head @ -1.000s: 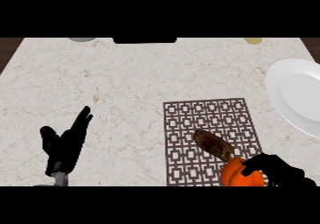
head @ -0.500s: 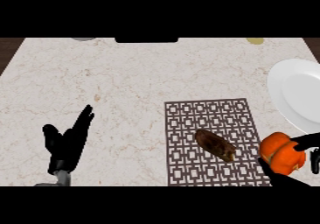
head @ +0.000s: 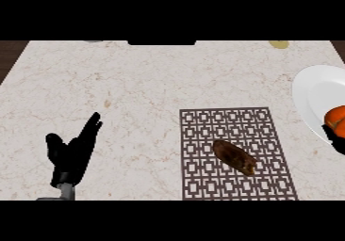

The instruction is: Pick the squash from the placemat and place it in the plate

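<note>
The pale marbled bench fills most of the view. On it, toward the near edge and right of the middle, lies the brown lattice placemat, its long side running from near to far. At the right edge of the bench sits the white plate, partly cut off by the view's right side. The left hand shows near the bench's near-left corner, fingers straight and apart, pointing away toward the far edge, holding nothing. The orange squash is over the near part of the plate, at the view's right side. Just below it a dark piece of the right hand shows against the squash; whether its fingers are curled round the squash I cannot tell. A dark brown oblong object lies slanted on the placemat's near half.
</note>
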Robot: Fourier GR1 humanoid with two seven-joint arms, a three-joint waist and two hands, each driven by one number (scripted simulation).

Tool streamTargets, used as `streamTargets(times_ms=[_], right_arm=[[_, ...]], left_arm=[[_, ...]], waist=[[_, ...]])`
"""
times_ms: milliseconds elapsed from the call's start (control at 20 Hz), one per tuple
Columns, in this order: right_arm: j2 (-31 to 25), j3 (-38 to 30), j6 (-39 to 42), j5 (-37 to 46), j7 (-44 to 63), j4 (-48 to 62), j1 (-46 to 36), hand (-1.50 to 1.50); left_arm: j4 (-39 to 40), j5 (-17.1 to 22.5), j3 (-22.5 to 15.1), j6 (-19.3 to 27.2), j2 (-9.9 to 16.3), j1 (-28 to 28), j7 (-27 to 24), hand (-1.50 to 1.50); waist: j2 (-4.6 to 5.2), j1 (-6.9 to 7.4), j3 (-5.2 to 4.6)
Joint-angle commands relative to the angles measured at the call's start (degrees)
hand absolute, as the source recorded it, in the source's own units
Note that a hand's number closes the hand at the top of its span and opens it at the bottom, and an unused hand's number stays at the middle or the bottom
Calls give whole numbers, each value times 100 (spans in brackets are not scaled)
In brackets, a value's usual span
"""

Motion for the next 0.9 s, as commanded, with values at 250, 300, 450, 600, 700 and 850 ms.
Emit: streamTargets(times_ms=[250, 300, 450, 600, 700, 850], right_arm=[[-713, -885, 163, -482, -1740, 3601, -1915, 150], [-1104, -1088, 469, -675, -1691, 3866, -2231, 150], [-1126, -1105, 351, -545, -2429, 5003, -2688, 150], [-1552, -1422, 553, -673, -2984, 6077, -3123, 150], [-1705, -896, 683, -89, -1793, 6302, -2894, 150], [-1897, -517, 991, 335, -1885, 6852, -3028, -150]], left_arm=[[191, -195, -304, 199, -441, -21, 58, 0], [641, -39, 59, -56, -104, -393, 38, 0], [404, -16, -95, -39, -234, -315, 289, 0], [177, -65, -70, -56, -155, -171, 156, 0], [329, -110, -179, -98, -226, -155, 56, 0], [305, -144, -186, -86, -227, -271, 72, 0]], waist=[[51, 72, -30], [75, 71, -30], [85, 123, -24], [91, 170, -19], [144, 258, -24], [182, 349, -12]])
